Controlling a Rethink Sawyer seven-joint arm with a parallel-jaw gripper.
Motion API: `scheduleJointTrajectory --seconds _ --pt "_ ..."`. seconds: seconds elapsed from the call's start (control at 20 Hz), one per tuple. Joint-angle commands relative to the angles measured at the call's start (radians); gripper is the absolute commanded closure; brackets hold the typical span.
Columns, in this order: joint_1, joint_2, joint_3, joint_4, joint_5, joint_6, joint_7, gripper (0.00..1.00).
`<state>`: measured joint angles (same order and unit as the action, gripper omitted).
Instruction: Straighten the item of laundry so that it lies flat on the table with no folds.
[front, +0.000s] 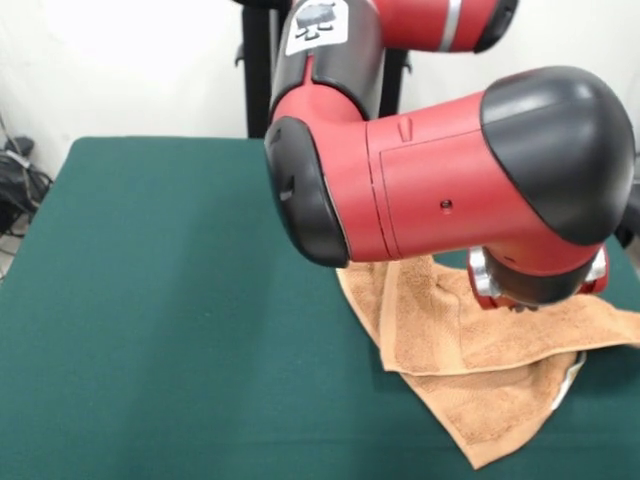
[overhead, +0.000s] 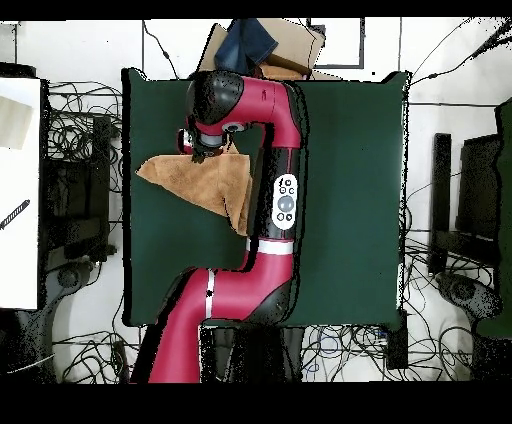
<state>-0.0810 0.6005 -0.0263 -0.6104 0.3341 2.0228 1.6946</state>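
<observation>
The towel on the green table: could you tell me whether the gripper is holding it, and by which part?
It cannot be told: the arm hides the gripper above the towel.

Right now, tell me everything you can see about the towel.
The towel is light orange-brown terry cloth with a looped, fuzzy pile. It is not flat: it lies folded over itself, one layer on another, with a fold edge running across it and a corner pointing toward the front camera. It rests on the green table, at the right of the front view and the left of the overhead view. The arm's wrist hangs right over it and hides part of it; whether the gripper touches the cloth cannot be seen.
</observation>
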Motion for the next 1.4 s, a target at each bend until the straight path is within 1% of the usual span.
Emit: scheduleJointTrajectory --seconds 0.05,0.25,0.5,0.85,1.1,1.2,1.4 --pt "-0.041 -0.050 -0.059 0.332 -0.022 0.060 -0.198 1.00" --pt "-0.056 -0.075 -0.074 0.384 -0.015 0.061 -0.228 1.00" --pt "-0.076 -0.086 -0.085 0.408 -0.015 0.066 -0.257 1.00" --pt "-0.092 -0.116 -0.095 0.474 -0.017 0.054 -0.303 1.00" --pt "-0.092 -0.128 -0.085 0.498 -0.018 0.064 -0.288 1.00" --pt "-0.095 -0.115 -0.071 0.470 -0.024 0.079 -0.266 1.00" --pt "-0.100 -0.120 -0.075 0.476 -0.038 0.075 -0.252 1.00"
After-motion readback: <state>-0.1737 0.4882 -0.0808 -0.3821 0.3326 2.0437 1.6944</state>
